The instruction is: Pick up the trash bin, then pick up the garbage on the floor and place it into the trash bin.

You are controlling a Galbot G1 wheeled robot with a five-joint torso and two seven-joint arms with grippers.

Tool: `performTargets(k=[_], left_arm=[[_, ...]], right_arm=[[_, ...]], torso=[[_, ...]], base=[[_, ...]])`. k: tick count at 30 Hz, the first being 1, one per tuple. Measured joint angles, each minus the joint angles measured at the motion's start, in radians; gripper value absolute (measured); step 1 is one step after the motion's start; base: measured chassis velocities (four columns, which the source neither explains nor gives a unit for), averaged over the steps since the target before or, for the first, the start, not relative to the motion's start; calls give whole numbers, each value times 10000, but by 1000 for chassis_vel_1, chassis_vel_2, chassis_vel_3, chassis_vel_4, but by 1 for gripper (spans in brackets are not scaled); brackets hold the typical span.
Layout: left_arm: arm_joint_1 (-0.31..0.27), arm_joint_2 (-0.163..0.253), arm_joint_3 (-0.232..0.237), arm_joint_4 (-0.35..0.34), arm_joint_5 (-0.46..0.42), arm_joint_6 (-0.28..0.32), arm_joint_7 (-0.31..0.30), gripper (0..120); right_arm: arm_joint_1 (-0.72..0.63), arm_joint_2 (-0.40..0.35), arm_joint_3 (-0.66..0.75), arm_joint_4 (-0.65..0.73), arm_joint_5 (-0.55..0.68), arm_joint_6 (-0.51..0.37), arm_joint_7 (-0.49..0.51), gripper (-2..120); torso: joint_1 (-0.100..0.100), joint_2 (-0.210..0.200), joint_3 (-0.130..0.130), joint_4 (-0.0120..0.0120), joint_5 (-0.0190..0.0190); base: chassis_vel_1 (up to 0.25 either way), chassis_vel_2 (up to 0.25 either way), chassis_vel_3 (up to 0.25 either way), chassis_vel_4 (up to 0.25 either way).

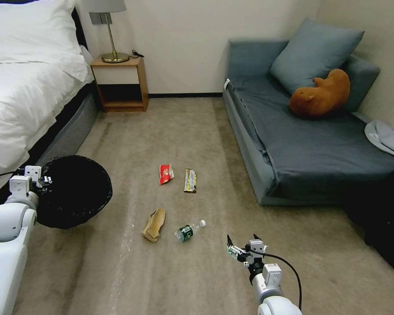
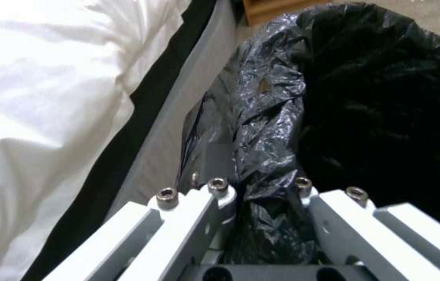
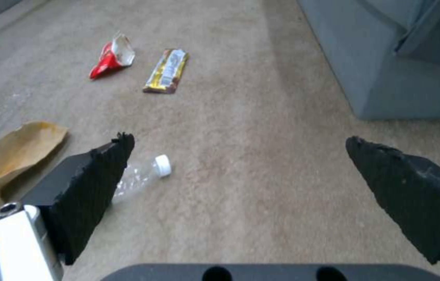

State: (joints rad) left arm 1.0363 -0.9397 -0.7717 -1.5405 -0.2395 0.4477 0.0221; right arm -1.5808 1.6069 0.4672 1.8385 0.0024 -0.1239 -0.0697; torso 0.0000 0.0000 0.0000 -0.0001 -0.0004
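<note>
Right gripper [image 1: 241,246] low over carpet [image 1: 197,131], jaws wide apart, nothing in them, bottle [image 1: 189,230] just beside. Brown wrapper [image 1: 153,225] near it; red packet [image 1: 166,173] & gold bar wrapper [image 1: 190,180] farther off. Left gripper [image 1: 46,179] clamped on bin [image 1: 74,192] rim, bin up by bed [image 1: 26,87].

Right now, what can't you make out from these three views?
- Bin inside: head view shows just black liner, contents unreadable.
- Left gripper fingertips: left wrist view, buried in the bag at the rim.
- Bottle label: right wrist view, behind a right gripper finger.
- Print on packet and bar wrapper: too small.
</note>
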Motion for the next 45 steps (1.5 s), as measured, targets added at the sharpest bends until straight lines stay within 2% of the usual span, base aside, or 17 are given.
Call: performTargets(k=[15, 36, 45], left_arm=[[109, 95, -100, 58, -6, -213, 47, 5], [509, 128, -304, -261, -98, -353, 67, 5], [825, -73, -457, -531, -108, -490, 77, 5]], right_arm=[[-192, -3, -40, 24, -267, 82, -1, 100], [-432, 5, -41, -129, -1122, 123, -93, 100], [-170, 5, -42, -525, -1536, -39, -238, 100]], torso=[[-1, 0, 0, 1, 2], [0, 1, -1, -3, 1], [0, 0, -1, -9, 0]], base=[[-94, 94, 98, -92], [-93, 87, 99, -87], [-84, 83, 89, -85]])
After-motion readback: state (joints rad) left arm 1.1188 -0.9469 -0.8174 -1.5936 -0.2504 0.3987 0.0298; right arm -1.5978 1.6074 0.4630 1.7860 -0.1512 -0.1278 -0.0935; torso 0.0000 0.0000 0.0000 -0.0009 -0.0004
